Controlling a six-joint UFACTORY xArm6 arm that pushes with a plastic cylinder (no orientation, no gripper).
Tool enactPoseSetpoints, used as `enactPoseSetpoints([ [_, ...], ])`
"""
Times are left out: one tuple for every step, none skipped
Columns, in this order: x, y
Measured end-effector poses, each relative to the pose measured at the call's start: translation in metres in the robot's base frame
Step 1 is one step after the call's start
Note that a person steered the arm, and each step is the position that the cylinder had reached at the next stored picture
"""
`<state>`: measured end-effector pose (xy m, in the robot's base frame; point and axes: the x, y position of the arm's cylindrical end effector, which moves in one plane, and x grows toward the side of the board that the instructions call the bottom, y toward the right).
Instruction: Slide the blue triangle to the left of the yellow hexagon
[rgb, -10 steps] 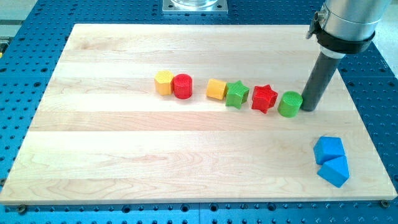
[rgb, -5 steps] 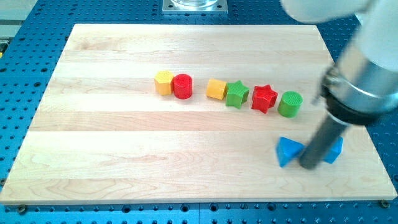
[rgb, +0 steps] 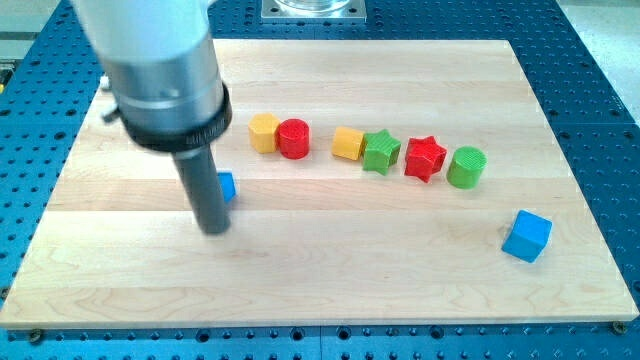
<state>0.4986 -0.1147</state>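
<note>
Arm (rgb: 150, 60) came in from the view's top left, blurred, upper part cut off by the frame edge. Dark rod hung straight down; my tip (rgb: 214, 229) rested on the wooden board (rgb: 300, 290), left of centre. No jaws on this tool, just a plain rod holding nothing.

Blue triangle (rgb: 226, 186) sat just behind the rod, on its right side, mostly hidden; only a small blue sliver showed, so shape hard to confirm. Touching the rod or not: could not tell. Lay to the lower left of the yellow hexagon (rgb: 264, 132), near but apart from it.

Row across the board's middle, left to right: yellow hexagon touching red cylinder (rgb: 294, 138), then a gap, yellow cube (rgb: 348, 143) against green star (rgb: 381, 151), red star (rgb: 425, 158), green cylinder (rgb: 466, 167). Blue cube (rgb: 527, 236) alone near the view's lower right, well apart from the rest.

Metal mount (rgb: 313, 9) at the view's top cropped, only its lower edge visible.
</note>
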Motion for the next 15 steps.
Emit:
enactPoseSetpoints([
  [-0.035, -0.018],
  [-0.034, -0.013],
  [-0.037, -0.006],
  [-0.074, -0.013],
  [-0.097, -0.013],
  [-0.068, -0.02],
  [-0.099, -0.062],
  [-0.158, -0.083],
  [-0.176, -0.047],
  [-0.153, -0.018],
  [-0.152, -0.005],
  [-0.126, -0.001],
  [-0.134, -0.019],
  [-0.092, -0.086],
  [-0.05, -0.049],
])
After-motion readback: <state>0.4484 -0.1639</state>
